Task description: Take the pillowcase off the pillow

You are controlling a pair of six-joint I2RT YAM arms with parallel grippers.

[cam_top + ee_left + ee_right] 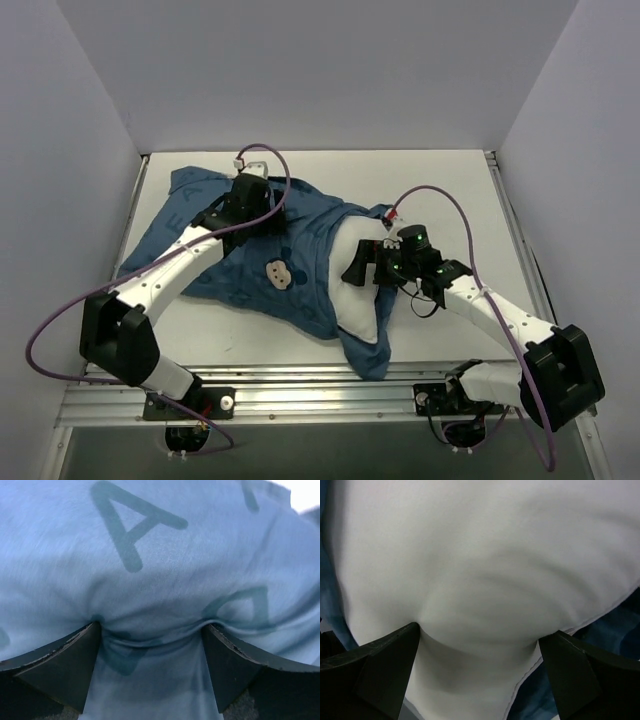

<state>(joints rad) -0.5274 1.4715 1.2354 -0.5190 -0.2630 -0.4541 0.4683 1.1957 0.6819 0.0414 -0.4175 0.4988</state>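
The dark-blue pillowcase (300,262) lies crumpled across the left and middle of the table, with a mouse face (279,272) showing. The white pillow (356,300) sticks out of its right end, with blue cloth still around its near corner. My left gripper (258,215) is open and pressed down into the pillowcase; in the left wrist view (152,640) the lettered cloth (160,555) puckers between the spread fingers. My right gripper (357,264) is open and pressed onto the pillow; in the right wrist view (480,645) the white cushion (480,555) dents between the fingers, with blue cloth (615,625) beside it.
The white table (450,190) is walled at the back and on both sides. A metal rail (320,385) runs along the near edge between the arm bases. Purple cables (450,200) loop above both arms.
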